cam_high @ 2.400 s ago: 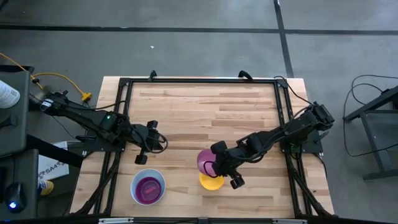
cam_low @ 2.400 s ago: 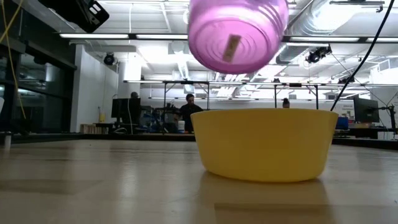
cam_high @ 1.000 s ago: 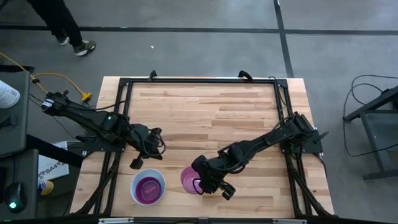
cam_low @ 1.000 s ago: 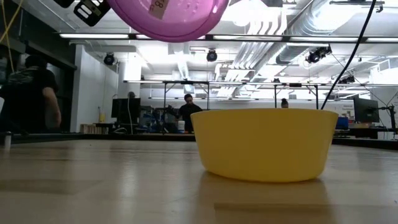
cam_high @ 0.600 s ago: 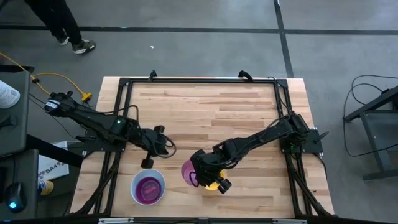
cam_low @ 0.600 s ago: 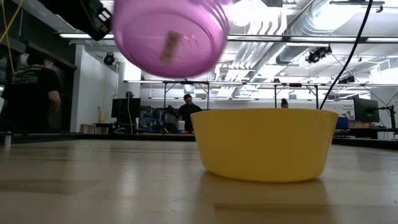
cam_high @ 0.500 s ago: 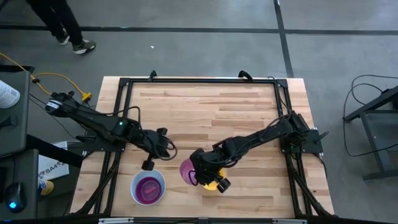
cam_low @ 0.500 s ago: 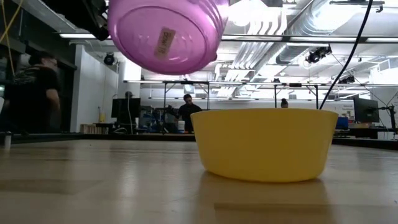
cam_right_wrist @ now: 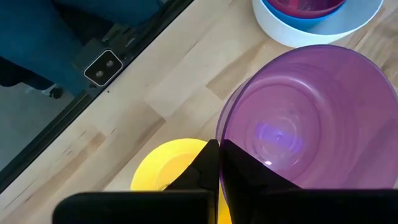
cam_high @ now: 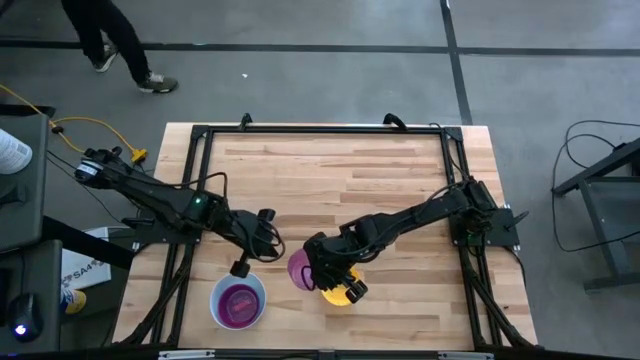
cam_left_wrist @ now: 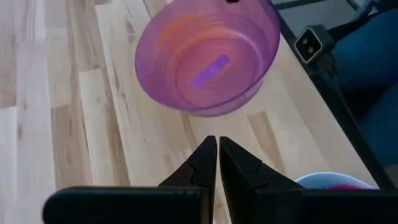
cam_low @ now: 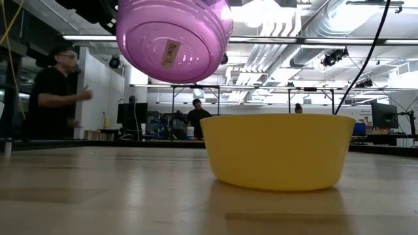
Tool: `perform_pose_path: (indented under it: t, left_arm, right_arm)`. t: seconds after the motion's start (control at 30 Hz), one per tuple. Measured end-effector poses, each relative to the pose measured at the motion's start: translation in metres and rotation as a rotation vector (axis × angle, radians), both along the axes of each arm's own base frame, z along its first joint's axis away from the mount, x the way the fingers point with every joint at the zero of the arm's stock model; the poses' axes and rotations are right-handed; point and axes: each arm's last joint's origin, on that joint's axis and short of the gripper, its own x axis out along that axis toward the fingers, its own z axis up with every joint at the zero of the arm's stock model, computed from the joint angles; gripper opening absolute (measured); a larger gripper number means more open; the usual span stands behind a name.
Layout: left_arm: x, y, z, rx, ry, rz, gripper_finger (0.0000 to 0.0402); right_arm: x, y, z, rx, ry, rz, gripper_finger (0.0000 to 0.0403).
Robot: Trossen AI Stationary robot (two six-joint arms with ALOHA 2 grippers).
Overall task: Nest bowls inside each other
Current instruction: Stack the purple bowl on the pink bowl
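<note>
While the high view shows only a small magenta disc at the right claw (cam_high: 322,268), the low view shows the purple bowl (cam_low: 174,38) aloft and tilted, a paper label on its ribbed translucent underside. That claw is clenched on the purple bowl's rim, seen in the right wrist view. Just beneath and beside this claw sits the yellow bowl (cam_low: 279,150), smooth and opaque, on the pale wood-plank table (cam_high: 340,170). Beyond the held bowl rests the white bowl (cam_high: 238,301), holding blue inside. Near it, the left claw (cam_left_wrist: 217,155) hangs clenched and empty.
</note>
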Motion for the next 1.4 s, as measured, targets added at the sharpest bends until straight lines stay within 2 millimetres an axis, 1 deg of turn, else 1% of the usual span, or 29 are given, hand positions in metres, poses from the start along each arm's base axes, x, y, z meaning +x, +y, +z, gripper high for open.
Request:
perform_pose_path:
  t: [0.2, 0.5, 0.57, 0.7, 0.9, 1.07, 1.4]
  left_arm:
    - [0.004, -0.001, 0.005, -0.004, -0.01, 0.0, 0.0019]
    - [0.018, -0.021, 0.0, 0.08, 0.05, -0.116, 0.0019]
    - [0.021, -0.023, 0.002, 0.084, 0.04, -0.128, 0.0019]
    - [0.021, -0.028, 0.011, 0.104, 0.001, -0.166, 0.0019]
    - [0.022, -0.028, 0.014, 0.133, -0.015, -0.182, 0.0019]
    - [0.024, -0.028, 0.011, 0.163, -0.009, -0.204, 0.0019]
    - [0.024, -0.029, 0.012, 0.162, -0.027, -0.205, 0.0019]
  right_arm:
    - [0.001, -0.001, 0.0, 0.008, -0.001, 0.003, 0.0004]
    - [0.001, -0.001, 0.001, 0.008, -0.011, 0.009, 0.0004]
    - [0.001, -0.001, 0.001, 0.008, -0.011, 0.01, 0.0004]
    - [0.001, -0.001, 0.001, 0.01, -0.01, 0.006, 0.0004]
    - [0.001, -0.001, 0.001, 0.027, -0.001, 0.002, 0.0004]
    - [0.001, 0.0, 0.002, 0.041, -0.003, 0.008, 0.0004]
    - [0.001, 0.0, 0.002, 0.042, -0.005, 0.008, 0.0004]
